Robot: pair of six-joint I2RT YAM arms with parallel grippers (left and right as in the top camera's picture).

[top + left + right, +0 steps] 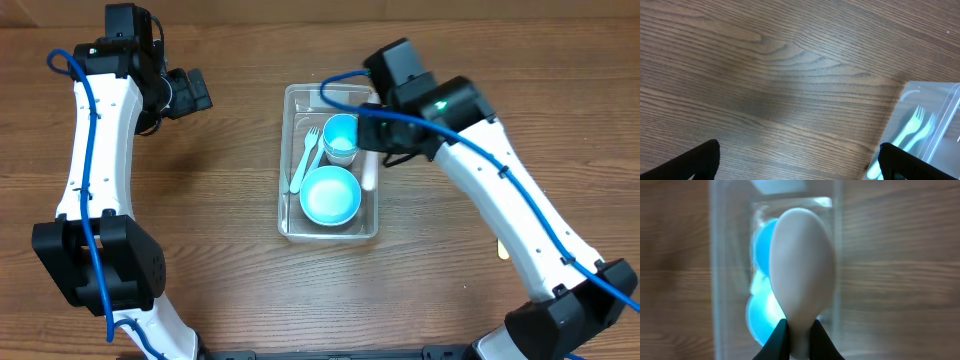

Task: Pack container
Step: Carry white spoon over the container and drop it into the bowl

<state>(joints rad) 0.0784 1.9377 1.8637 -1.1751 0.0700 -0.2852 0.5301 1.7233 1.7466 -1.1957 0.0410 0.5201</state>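
**Clear container (284, 215), part-packed: release hazards**

Location: mid-desk (220, 250). Contents: teal bowl (330, 195), teal cup (341, 135), pale fork (305, 160). A white spoon (802, 265) is clamped by its handle between the right fingers (772, 345), hanging over the container. The left fingers (695, 162) stand wide apart over bare desk beside it, holding nothing.

Likely faults:
- Released over the rim, the spoon tips outward.
- With little free floor left, it may lodge across the bowls.
- A low descent could nudge the container.
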